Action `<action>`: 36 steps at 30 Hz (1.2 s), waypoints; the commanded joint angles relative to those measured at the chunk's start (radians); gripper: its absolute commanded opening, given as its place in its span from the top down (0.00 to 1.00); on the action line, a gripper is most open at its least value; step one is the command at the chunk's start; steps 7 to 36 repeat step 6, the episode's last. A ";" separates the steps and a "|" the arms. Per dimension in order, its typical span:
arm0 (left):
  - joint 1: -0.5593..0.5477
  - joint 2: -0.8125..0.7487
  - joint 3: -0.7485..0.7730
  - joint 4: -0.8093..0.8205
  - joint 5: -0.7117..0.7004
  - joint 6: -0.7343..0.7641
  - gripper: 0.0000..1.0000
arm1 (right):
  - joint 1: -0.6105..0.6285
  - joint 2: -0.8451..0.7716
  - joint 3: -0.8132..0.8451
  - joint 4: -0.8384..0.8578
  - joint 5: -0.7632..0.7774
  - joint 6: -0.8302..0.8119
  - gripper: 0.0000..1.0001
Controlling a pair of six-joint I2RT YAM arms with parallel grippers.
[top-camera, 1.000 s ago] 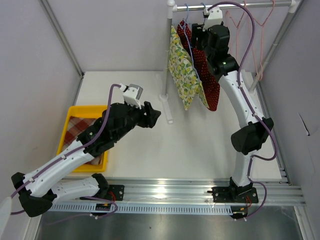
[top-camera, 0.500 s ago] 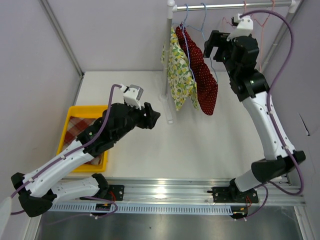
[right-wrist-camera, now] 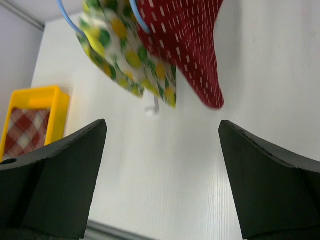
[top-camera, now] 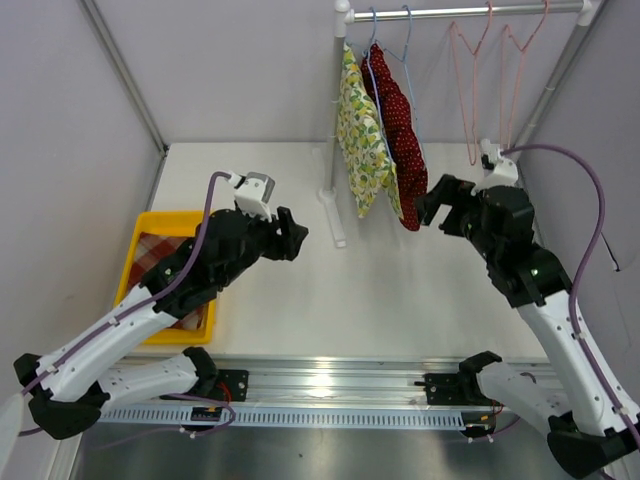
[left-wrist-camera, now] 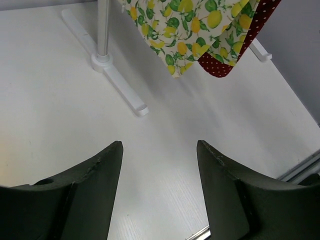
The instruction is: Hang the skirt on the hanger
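A lemon-print skirt [top-camera: 358, 150] and a red dotted skirt [top-camera: 398, 150] hang side by side on blue hangers [top-camera: 405, 30] at the left end of the rail. A red checked cloth [top-camera: 160, 255] lies in the yellow tray [top-camera: 135, 260]. My right gripper [top-camera: 430, 205] is open and empty, just right of the red skirt's hem and apart from it. In the right wrist view the right gripper [right-wrist-camera: 162, 124] looks past both skirts [right-wrist-camera: 190, 45]. My left gripper [top-camera: 296, 233] hovers open and empty over the table's middle, and the left gripper [left-wrist-camera: 159, 145] faces the rack.
Two empty pink hangers [top-camera: 468, 80] hang on the right half of the rail. The rack's post and white foot [left-wrist-camera: 117, 82] stand on the table between the arms. The rack's slanted right leg [top-camera: 545, 100] runs close to my right arm.
My right arm has dropped from the rail and pulled back to the right, its jaws opening wide. The red skirt stays hanging and has swung a little. The left arm barely shifted.
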 commanded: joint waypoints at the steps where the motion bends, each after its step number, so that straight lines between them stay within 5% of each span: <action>1: 0.010 -0.027 -0.004 -0.031 -0.058 -0.026 0.34 | 0.023 -0.067 -0.100 -0.041 -0.032 0.095 0.01; 36: 0.010 -0.060 -0.039 -0.060 -0.090 -0.045 0.34 | 0.021 -0.056 -0.168 -0.057 -0.049 0.062 0.01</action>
